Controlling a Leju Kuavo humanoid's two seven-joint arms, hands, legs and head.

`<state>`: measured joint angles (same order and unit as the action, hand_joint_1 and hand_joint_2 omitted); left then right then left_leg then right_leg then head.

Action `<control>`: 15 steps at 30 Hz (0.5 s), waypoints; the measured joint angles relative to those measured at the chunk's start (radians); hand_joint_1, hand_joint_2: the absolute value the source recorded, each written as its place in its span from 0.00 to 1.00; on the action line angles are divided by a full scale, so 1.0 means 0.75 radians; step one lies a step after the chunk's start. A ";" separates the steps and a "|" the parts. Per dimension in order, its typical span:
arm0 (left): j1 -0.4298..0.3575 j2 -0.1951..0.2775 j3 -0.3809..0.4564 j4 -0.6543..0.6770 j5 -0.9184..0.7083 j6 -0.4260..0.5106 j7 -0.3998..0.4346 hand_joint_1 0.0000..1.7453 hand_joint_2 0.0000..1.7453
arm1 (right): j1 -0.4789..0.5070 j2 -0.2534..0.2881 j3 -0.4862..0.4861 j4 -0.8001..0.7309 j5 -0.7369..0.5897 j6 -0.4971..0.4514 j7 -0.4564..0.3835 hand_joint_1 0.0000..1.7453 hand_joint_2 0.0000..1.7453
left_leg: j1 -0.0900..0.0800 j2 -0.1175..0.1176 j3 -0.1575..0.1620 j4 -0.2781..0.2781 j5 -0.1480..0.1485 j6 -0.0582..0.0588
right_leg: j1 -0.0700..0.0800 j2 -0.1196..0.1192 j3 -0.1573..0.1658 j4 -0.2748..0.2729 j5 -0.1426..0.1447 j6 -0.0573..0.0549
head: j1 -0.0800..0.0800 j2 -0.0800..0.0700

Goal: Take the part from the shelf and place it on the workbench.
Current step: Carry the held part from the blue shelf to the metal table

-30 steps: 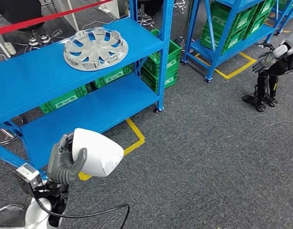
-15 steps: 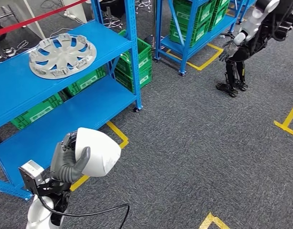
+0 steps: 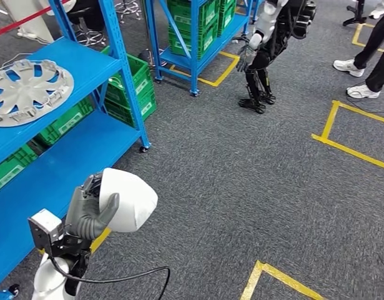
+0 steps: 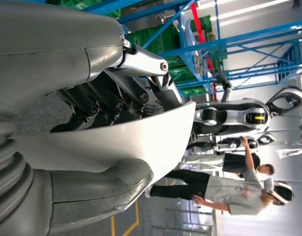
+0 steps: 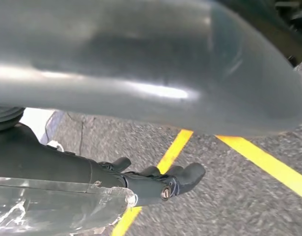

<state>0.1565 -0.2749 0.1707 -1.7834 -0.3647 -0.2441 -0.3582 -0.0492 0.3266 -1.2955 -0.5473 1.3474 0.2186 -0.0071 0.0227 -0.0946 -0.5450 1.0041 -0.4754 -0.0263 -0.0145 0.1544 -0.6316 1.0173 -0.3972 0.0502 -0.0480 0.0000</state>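
Holding the white part (image 3: pixel 128 200), your left hand (image 3: pixel 86 215) has its thick grey thumb wrapped over the near side of the rounded shell and its darker fingers behind it, above grey carpet with yellow tape lines (image 3: pixel 354 150). In the left wrist view the same part (image 4: pixel 142 142) sits clamped between the thumb below and the dark fingers (image 4: pixel 116 98) above. The part hangs in the air just beside the blue shelf (image 3: pixel 62 169), off its boards and touching nothing but your hand.

Your right hand (image 5: pixel 156 179) shows in its wrist view over the carpet and a yellow line; the dark fingers lie stretched out with nothing between them.

On the shelf's upper board lies a silver hubcap (image 3: pixel 27 90), flat. Green crates (image 3: pixel 133 87) stand under that board. Farther back a second blue rack (image 3: pixel 194 37) carries more green crates, and beside it stands another humanoid robot (image 3: pixel 265 50). At the far right you see a person's legs and white shoes (image 3: pixel 361 78)
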 joint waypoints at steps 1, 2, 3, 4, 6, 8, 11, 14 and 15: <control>-0.002 0.001 -0.002 0.000 -0.001 0.000 0.000 1.00 1.00 | 0.004 -0.001 0.001 -0.001 -0.002 0.000 0.001 0.00 0.00 | -0.002 0.017 -0.001 -0.001 0.004 0.010 | -0.003 0.002 -0.006 -0.002 0.003 0.008 | -0.001 0.000; -0.004 0.000 -0.004 0.000 -0.002 -0.001 -0.001 1.00 1.00 | 0.007 -0.002 0.001 -0.001 -0.004 0.000 0.002 0.00 0.00 | -0.002 0.036 0.000 -0.003 0.007 0.020 | -0.002 -0.022 -0.016 0.009 -0.004 0.014 | 0.005 0.000; -0.005 0.000 -0.005 0.000 -0.002 -0.001 -0.001 1.00 1.00 | 0.008 -0.003 0.004 -0.001 -0.005 0.000 0.002 0.00 0.00 | -0.003 0.057 0.000 -0.005 0.010 0.030 | 0.002 -0.062 -0.035 0.044 -0.027 0.019 | 0.011 0.000; -0.005 0.001 -0.005 -0.001 -0.003 -0.002 -0.001 1.00 1.00 | 0.008 -0.003 0.008 -0.002 -0.007 0.000 0.003 0.00 0.00 | -0.005 0.079 0.001 -0.006 0.011 0.037 | 0.005 -0.112 -0.065 0.110 -0.065 0.022 | 0.017 0.000; -0.003 0.001 -0.002 -0.001 -0.003 -0.003 -0.002 1.00 1.00 | 0.007 -0.004 0.019 -0.002 -0.011 0.000 0.003 0.00 0.00 | -0.013 0.125 0.001 -0.006 0.009 0.044 | 0.007 -0.179 -0.149 0.294 -0.155 0.027 | 0.024 0.000; -0.001 0.002 0.001 -0.001 -0.001 -0.004 -0.002 1.00 1.00 | 0.007 -0.004 0.024 -0.002 -0.016 0.000 0.003 0.00 0.00 | -0.018 0.170 0.002 -0.006 0.006 0.047 | 0.006 -0.196 -0.184 0.387 -0.181 0.028 | 0.024 0.000; -0.002 0.002 0.002 -0.001 0.001 -0.004 -0.002 1.00 1.00 | 0.007 -0.004 0.029 -0.003 -0.026 -0.001 0.003 0.00 0.00 | -0.021 0.223 0.011 -0.006 -0.001 0.040 | 0.009 -0.242 -0.054 0.174 -0.083 0.021 | 0.024 0.000; -0.001 0.003 0.005 -0.003 0.005 0.000 -0.003 1.00 1.00 | 0.006 -0.004 0.042 -0.004 -0.030 -0.004 0.003 0.00 0.00 | -0.031 0.259 0.020 -0.005 -0.011 0.020 | 0.021 -0.293 0.034 0.019 -0.042 -0.001 | 0.023 0.000; 0.000 0.003 0.007 -0.005 0.007 0.002 -0.003 1.00 1.00 | 0.006 -0.004 0.047 -0.004 -0.030 -0.007 0.003 0.00 0.00 | -0.032 0.272 0.021 -0.006 -0.011 0.014 | 0.024 -0.278 0.031 0.018 -0.039 -0.010 | 0.022 0.000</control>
<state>0.1563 -0.2723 0.1758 -1.7868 -0.3596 -0.2428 -0.3605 -0.0446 0.3239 -1.2605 -0.5501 1.3250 0.2135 -0.0046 -0.0016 0.1092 -0.5293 0.9994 -0.4838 -0.0160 0.0032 -0.0539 -0.6082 1.0310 -0.4266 0.0425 -0.0317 0.0000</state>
